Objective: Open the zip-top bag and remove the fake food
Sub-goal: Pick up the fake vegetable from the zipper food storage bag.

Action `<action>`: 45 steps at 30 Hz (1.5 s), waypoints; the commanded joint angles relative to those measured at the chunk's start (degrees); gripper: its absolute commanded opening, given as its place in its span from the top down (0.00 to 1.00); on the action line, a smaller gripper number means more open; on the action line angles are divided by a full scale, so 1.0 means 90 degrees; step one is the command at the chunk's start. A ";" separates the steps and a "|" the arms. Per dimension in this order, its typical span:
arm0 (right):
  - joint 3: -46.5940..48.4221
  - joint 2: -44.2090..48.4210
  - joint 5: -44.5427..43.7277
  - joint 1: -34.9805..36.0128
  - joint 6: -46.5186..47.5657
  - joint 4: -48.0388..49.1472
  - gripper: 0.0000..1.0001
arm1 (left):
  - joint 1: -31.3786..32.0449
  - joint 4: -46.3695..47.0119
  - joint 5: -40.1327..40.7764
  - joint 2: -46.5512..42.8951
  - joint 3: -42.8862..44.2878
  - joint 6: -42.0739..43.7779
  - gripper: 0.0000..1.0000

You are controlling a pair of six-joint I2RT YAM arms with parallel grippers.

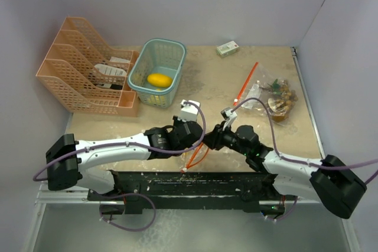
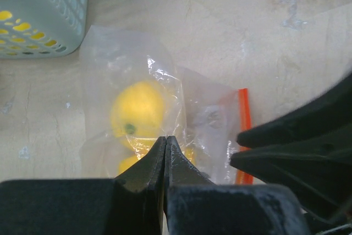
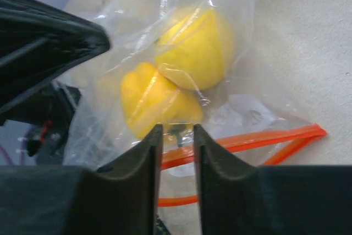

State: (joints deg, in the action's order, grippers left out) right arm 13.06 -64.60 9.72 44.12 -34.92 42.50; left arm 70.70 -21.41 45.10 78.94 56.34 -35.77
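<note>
Well, I was opening the zip-top bag [image 2: 203, 114].
My left end effector [image 2: 165, 138] pinched its film; my right end effector [image 3: 177, 130] stood slightly spread at the orange zip [image 3: 247, 140], yellow fruits [image 3: 192, 48] just beyond. Pulling hard could tear or slip the film.

The zip-top bag [image 3: 242, 108] was clear, with an orange-red zip strip [image 3: 264, 138]; the fake food [image 3: 192, 48] inside was yellow. The basket [image 1: 177, 69] was pale teal with a slotted lattice, the file rack [image 1: 71, 78] peach with a diamond mesh. The tabletop [image 1: 236, 81] was mottled beige. A second bag [image 1: 274, 95] held what looked like brownish pieces. The left gripper [image 2: 165, 139] and right gripper [image 3: 177, 130] were black.
</note>
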 commanded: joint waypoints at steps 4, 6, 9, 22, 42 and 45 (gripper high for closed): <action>-0.0306 0.1174 0.0014 0.0000 -0.0031 -0.0225 0.87 | -0.0706 0.0300 -0.0833 -0.0497 -0.0684 -0.0440 1.00; -0.0375 0.1211 0.0003 0.0056 0.0010 -0.0259 0.84 | -0.0770 0.0374 -0.0878 -0.0460 -0.0738 -0.0444 1.00; -0.0231 0.0908 -0.0046 0.0220 0.0205 -0.0348 0.78 | -0.0809 0.0344 -0.0907 -0.0257 -0.0645 -0.0459 1.00; 0.0609 -0.1331 -0.0494 0.1437 0.0341 0.0446 0.65 | -0.0879 0.0030 -0.0860 -0.0006 -0.0647 -0.0625 1.00; 0.0030 0.0016 -0.1087 0.1978 -0.0123 -0.0087 0.79 | -0.1069 0.0421 -0.1145 -0.0068 -0.0674 -0.0315 1.00; 0.0050 -0.0110 -0.1243 0.2001 -0.0126 -0.0070 0.86 | -0.1068 0.0404 -0.1149 -0.0134 -0.0706 -0.0335 1.00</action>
State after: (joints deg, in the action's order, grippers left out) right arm 13.47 -64.79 1.72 61.56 -34.92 38.22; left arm 61.49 -19.16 34.74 80.03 49.80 -39.38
